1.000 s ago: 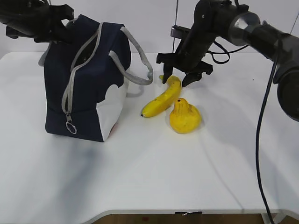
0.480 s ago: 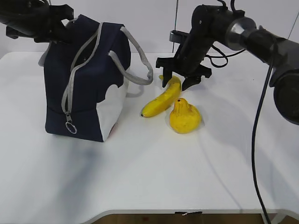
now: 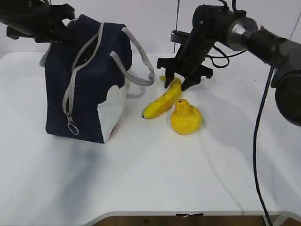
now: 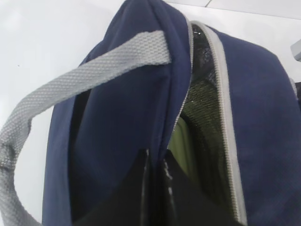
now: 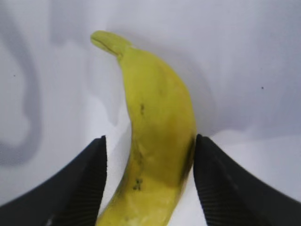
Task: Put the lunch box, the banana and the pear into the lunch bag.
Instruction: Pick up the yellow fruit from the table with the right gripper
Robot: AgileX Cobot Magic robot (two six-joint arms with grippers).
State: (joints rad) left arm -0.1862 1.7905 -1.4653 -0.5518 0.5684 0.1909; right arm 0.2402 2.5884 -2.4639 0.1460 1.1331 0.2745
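The navy lunch bag [image 3: 89, 84] stands at the left with its zipper undone. My left gripper [image 3: 65, 34] is shut on the fabric edge of the bag's opening [image 4: 155, 157] and holds it apart. In the left wrist view the lunch bag [image 4: 127, 108] fills the frame, and the green lid of the lunch box [image 4: 181, 141] shows inside it. The banana [image 3: 164, 100] lies on the table with the pear [image 3: 186, 117] just in front of it. My right gripper [image 3: 176, 86] is open astride the banana's stem half [image 5: 157, 136]. Its right finger [image 5: 211, 174] touches the peel, while the left finger [image 5: 89, 179] stands apart.
Grey handles [image 3: 136, 66] loop off the bag toward the banana. The zipper's ring pull [image 3: 71, 128] hangs low on the bag's front. The white table [image 3: 150, 179] stretches toward the near edge. Black cables [image 3: 263, 141] trail down from the right arm.
My right gripper has come down slightly over the banana and its jaws have narrowed around it. The left gripper, bag, banana and pear have stayed put.
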